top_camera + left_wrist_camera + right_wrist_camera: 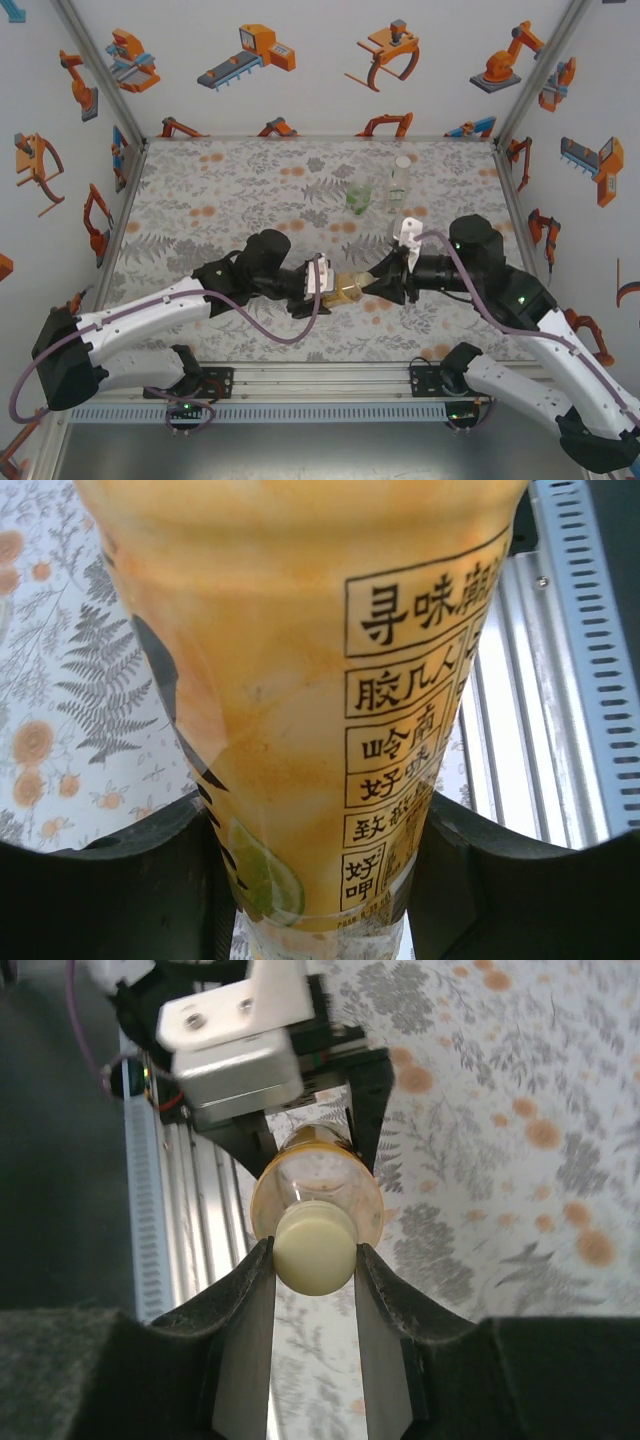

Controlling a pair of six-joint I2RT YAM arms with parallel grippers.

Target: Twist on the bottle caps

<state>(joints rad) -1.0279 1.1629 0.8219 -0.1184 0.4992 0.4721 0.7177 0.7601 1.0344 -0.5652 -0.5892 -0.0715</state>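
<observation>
Amber bottle (347, 292) is held high over the front centre of the counter (250, 190), between the two arms. It is steeply tilted, mouth up, with its long axis running left to right, base toward the left arm and mouth toward the right.

Left tool (320, 880) is clamped across the bottle's body, one finger on each side of the printed label.

Right tool (313, 1260) faces the mouth end-on, its approach line matching the bottle's axis. Its fingers (250, 1290) are pinched narrow on the yellowish cap (313, 1250), touching both flanks.

The cap sits directly on the neck and looks centred and square to it. How far the threads have engaged cannot be told.

Judgement: the coming move is a turn about that shared axis, with the right arm doing the work and the left acting as a vice. Any tilt between cap and neck risks cross-threading.

Bottle appearance — clear plastic with an amber-yellow tint, black boxed characters and a lime picture near the base.
</observation>
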